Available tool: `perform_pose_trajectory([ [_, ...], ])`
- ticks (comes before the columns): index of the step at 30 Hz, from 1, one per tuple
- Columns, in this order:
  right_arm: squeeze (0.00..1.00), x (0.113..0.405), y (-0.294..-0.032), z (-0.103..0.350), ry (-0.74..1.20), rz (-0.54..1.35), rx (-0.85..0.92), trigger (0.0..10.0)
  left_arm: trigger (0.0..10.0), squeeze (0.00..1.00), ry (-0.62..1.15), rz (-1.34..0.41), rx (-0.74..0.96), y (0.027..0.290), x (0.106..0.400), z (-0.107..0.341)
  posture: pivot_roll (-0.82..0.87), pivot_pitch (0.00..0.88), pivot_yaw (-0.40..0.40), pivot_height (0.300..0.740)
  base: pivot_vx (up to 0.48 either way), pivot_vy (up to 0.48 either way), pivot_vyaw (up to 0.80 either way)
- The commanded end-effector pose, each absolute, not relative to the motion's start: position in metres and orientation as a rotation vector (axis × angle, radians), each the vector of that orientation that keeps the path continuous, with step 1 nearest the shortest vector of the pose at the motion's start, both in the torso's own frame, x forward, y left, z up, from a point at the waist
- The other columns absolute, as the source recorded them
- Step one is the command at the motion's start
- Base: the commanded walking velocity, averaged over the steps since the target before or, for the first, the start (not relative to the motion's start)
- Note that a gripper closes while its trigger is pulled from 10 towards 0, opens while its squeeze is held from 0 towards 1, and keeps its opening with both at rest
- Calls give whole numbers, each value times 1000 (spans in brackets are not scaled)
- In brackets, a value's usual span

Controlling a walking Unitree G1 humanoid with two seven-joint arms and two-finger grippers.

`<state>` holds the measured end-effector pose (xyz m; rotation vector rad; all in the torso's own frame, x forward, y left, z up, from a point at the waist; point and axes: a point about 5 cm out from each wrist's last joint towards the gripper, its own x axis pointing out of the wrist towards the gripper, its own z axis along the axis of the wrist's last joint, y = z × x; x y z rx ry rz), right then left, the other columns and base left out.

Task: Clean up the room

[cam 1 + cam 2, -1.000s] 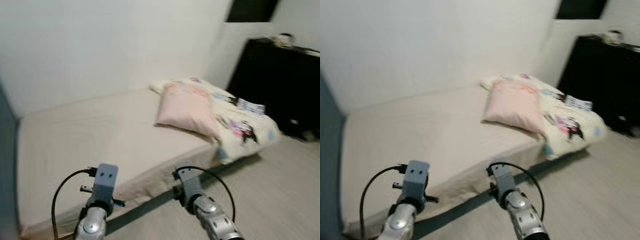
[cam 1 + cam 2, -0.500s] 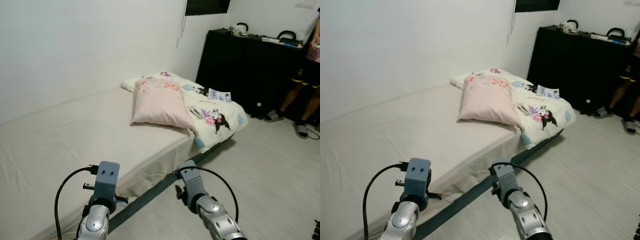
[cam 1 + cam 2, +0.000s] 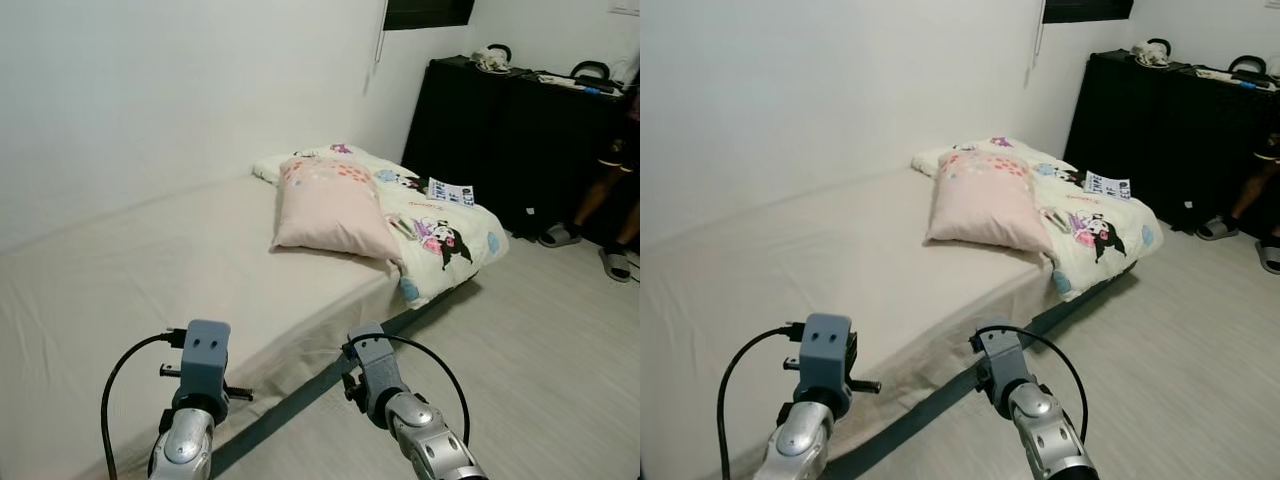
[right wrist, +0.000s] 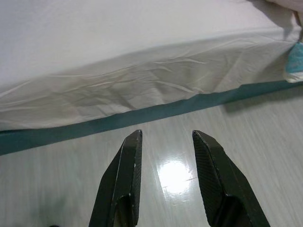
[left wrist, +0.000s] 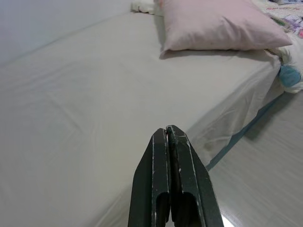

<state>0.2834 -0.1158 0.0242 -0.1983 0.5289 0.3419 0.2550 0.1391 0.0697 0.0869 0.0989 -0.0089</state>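
Facing the bed [image 3: 150, 270], I logged a pink pillow [image 3: 335, 208] lying beside a patterned blanket [image 3: 440, 235] at its far end. My left end effector [image 5: 168, 137] was closed and empty above the mattress edge; my right end effector [image 4: 165, 142] stood open over the floor [image 4: 180, 137].

Pillow [image 3: 335, 208]: pale pink, plump, lying flat on the bed [image 3: 150, 270], well ahead of both end effectors. Blanket [image 3: 440, 235]: cream, cartoon-printed, rumpled, just beyond the pillow, draping over the bed's far corner toward the floor.
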Motion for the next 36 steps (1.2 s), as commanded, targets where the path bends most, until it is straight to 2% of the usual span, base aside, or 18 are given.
perform_pose_trajectory([
  [1, 0, 286, -116, 27, 511, 341, -195, 10000, 10000, 0, 93, -17, 74, 137, 255, 71, -8, 0, -60, 740, 375, 0, 0],
  [16, 0, 286, -116, 27, 512, 361, -229, 10000, 10000, 0, 93, -13, 70, 138, 254, 70, -7, 0, -62, 740, 365, 0, 0],
  [28, 0, 281, -106, 25, 519, 462, -270, 10000, 10000, 0, 93, -7, 71, 139, 254, 70, -6, 0, -69, 740, 343, 0, 800],
  [36, 0, 279, -105, 23, 526, 495, -269, 10000, 10000, 0, 91, -7, 75, 139, 250, 67, -8, 0, -70, 740, 0, 0, 0],
])
